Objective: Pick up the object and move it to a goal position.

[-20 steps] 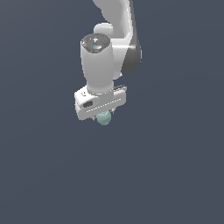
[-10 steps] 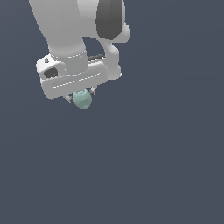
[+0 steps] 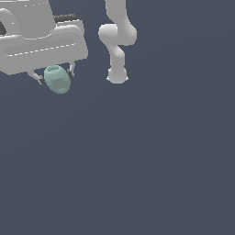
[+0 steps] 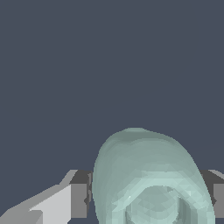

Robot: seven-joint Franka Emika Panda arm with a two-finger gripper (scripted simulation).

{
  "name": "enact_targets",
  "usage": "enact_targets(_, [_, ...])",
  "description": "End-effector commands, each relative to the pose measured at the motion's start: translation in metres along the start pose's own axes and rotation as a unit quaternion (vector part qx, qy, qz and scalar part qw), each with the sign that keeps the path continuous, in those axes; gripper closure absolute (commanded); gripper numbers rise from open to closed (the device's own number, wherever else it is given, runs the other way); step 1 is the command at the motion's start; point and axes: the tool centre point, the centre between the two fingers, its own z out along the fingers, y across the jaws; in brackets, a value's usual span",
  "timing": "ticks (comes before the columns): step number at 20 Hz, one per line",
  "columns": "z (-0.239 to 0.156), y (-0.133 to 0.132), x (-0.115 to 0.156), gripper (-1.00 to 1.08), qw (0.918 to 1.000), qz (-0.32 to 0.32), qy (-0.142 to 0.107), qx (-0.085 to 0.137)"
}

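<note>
A: What lies behind everything in the exterior view?

B: A flat, even slate-blue backdrop (image 3: 151,160) fills the picture. It carries no edge, seam or shadow, so I cannot tell whether it is a floor or a desk.

A: And the robot?

B: The white gripper (image 3: 56,75) sits large in the upper corner on the exterior view's left, cut off by the picture's edge. Its broad pale body spans that corner, with a dark strip along its upper side. Further toward the exterior view's right, the white arm (image 3: 117,39) runs down from the top edge through a rounded joint to a small round base.

A: Where is the object?

B: The pale teal-green object (image 3: 57,79) hangs just under the gripper's body, between two short dark-tipped fingers (image 3: 71,72). The jaws are clenched on it, one finger touching each side. It is rounded, with a ring-like rim at its upper end, and it touches nothing below.

A: What does the wrist view give?

B: The same plain slate-blue ground (image 4: 109,61) over most of the picture. The object (image 4: 148,175) looms close and large, its ringed dimple facing the camera. Dark grey pads (image 4: 81,192) press in at its sides, with the white of a finger beside one of them. The jaws grasp the object here as well.
</note>
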Motion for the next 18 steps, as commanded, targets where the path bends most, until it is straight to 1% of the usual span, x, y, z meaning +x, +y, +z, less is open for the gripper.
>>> enact_targets(1, [-0.018,0.011,-0.006,1.08,1.0000,0.000,-0.001,0.000])
enact_targets(10, [-0.067,0.042,-0.021,1.08,1.0000,0.000,-0.001,0.000])
enact_targets(18, [-0.089,0.057,-0.027,1.08,1.0000,0.000,-0.001,0.000])
